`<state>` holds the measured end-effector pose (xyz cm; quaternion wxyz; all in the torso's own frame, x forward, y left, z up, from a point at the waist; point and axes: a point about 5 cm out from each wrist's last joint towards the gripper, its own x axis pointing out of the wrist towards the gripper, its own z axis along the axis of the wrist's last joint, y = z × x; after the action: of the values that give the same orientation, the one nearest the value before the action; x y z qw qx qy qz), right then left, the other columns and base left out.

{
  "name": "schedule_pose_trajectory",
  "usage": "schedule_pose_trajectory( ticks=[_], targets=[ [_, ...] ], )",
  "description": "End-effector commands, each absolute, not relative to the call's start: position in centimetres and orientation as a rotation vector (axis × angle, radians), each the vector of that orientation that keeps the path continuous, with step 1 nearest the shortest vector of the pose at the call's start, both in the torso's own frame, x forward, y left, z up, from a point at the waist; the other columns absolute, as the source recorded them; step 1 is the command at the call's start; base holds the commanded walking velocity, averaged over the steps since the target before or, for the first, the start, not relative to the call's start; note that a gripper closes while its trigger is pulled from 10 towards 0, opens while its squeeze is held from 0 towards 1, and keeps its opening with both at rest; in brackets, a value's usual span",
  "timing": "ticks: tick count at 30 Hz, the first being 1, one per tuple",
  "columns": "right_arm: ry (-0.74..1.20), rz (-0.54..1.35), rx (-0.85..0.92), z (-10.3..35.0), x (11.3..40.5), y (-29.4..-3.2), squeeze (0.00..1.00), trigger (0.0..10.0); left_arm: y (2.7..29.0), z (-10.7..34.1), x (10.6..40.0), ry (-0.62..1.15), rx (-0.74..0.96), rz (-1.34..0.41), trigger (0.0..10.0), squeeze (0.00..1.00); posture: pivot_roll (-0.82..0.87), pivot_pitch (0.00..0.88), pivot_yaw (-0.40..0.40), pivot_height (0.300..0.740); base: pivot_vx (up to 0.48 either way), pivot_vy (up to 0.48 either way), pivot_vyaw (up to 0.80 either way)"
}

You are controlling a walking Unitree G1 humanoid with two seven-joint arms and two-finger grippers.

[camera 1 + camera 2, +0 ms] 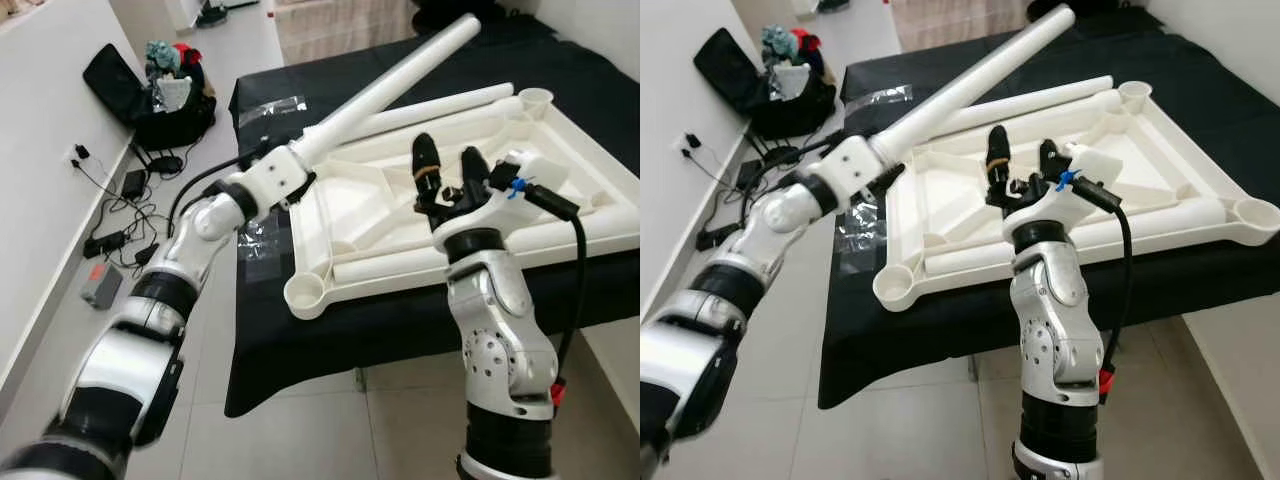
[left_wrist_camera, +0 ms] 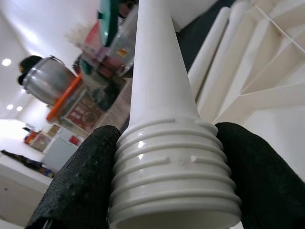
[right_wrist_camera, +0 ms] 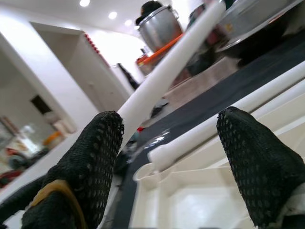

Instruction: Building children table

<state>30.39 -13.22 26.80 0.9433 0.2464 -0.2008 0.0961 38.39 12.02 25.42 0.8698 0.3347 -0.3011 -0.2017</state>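
Observation:
A white plastic tabletop (image 1: 560, 170) lies upside down on a black-covered table, with round leg sockets at its corners. My left gripper (image 2: 167, 181) is shut on the threaded end of a long white table leg (image 1: 385, 90) and holds it slanting up over the tabletop's left side. The black fingers (image 2: 81, 186) press on both sides of the thread. A second white leg (image 1: 440, 108) rests along the far rim, and a third leg (image 1: 400, 265) lies along the near rim. My right gripper (image 1: 450, 165) stands open above the tabletop's middle, fingers pointing up, holding nothing.
The near-left corner socket (image 1: 308, 297) overhangs the black cloth (image 1: 330, 345). Strips of clear tape lie on the cloth by the tabletop's left side. On the floor to the left are a black bag (image 1: 140, 95), cables and chargers (image 1: 125, 200) along the wall.

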Motion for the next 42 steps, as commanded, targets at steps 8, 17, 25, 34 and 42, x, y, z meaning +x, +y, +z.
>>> schedule_pose_trajectory(
  ticks=[8, 17, 25, 34, 42],
  targets=[
    [-0.287, 0.360, 0.703, 25.9, 31.8, -12.5, 0.00, 10.0, 11.3, 24.1, 34.7, -0.818, 0.736, -0.447, 10.0, 0.00, 0.05, 0.109, 0.044, 0.740, 0.000, 0.000, 0.00],
    [-0.262, 0.485, 0.758, 25.9, 32.3, -12.2, 1.00, 10.0, 10.6, 22.3, 31.7, -0.839, 0.718, -0.463, 10.0, 0.00, 0.05, 0.108, 0.022, 0.740, 0.000, 0.000, 0.00],
    [-0.232, 0.578, 0.777, 25.8, 32.1, -11.6, 0.00, 10.0, 10.7, 21.9, 30.9, -0.809, 0.698, -0.437, 10.0, 0.00, 0.05, 0.108, 0.015, 0.740, 0.000, 0.000, 0.00],
    [-0.230, 0.601, 0.792, 26.1, 32.6, -11.1, 0.00, 10.0, 9.7, 21.1, 29.5, -0.796, 0.687, -0.481, 10.0, 0.00, 0.05, 0.104, 0.010, 0.740, 0.000, 0.000, 0.00],
    [-0.224, 0.637, 0.795, 26.7, 32.9, -10.4, 0.00, 10.0, 8.3, 20.3, 28.2, -0.786, 0.668, -0.551, 10.0, 0.00, 0.05, 0.107, 0.011, 0.740, 0.000, 0.000, 0.00]
  ],
)
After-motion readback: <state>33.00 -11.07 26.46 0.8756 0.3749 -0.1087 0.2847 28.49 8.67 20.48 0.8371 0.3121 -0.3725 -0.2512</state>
